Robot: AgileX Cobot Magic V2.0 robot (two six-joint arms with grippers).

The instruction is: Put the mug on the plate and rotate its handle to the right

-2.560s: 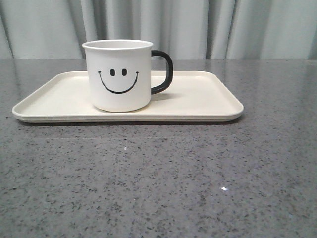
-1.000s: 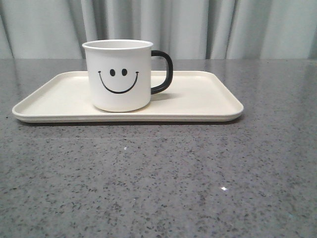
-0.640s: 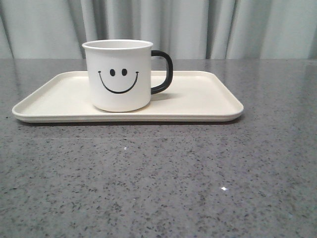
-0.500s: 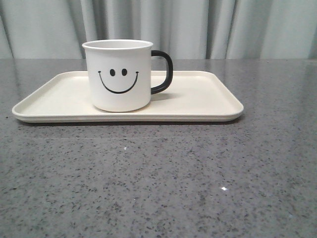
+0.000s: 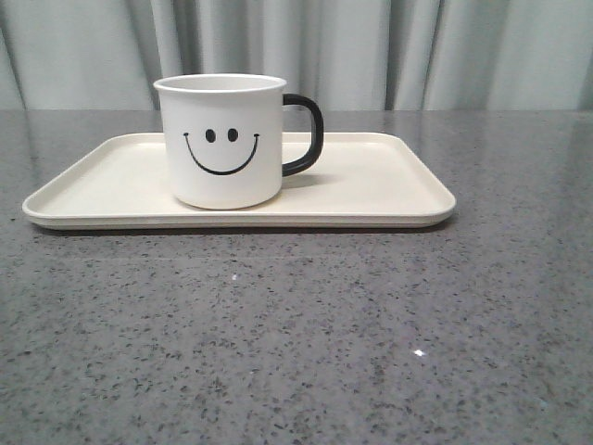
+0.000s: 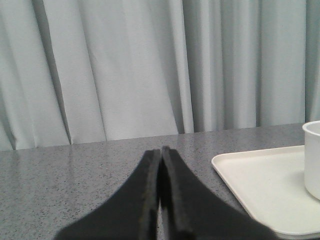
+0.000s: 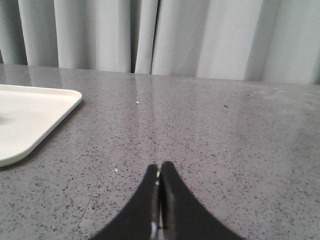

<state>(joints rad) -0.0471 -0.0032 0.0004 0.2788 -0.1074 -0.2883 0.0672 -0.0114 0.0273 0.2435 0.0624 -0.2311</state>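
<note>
Glossy mug (image 5: 222, 139) — speckled stone table (image 5: 306, 343)

- The front view looks forward, low over the grey surface (image 5: 296, 334), at the plate (image 5: 389, 190) and mug (image 5: 222, 139), the curtain (image 5: 371, 51) behind.
- The left wrist view sits low behind the left tool (image 6: 160, 152), facing the curtain; it shares the plate's left end (image 6: 260, 185) and the mug's edge (image 6: 312, 160).
- The right wrist view, low behind the right tool (image 7: 160, 167), shares the plate's right corner (image 7: 30, 115).

A dark grey speckled stone tabletop (image 5: 306, 343) fills the foreground, catching small glints of light. Along its far edge hangs a pale grey-green curtain (image 5: 371, 51) in soft vertical folds.
</note>
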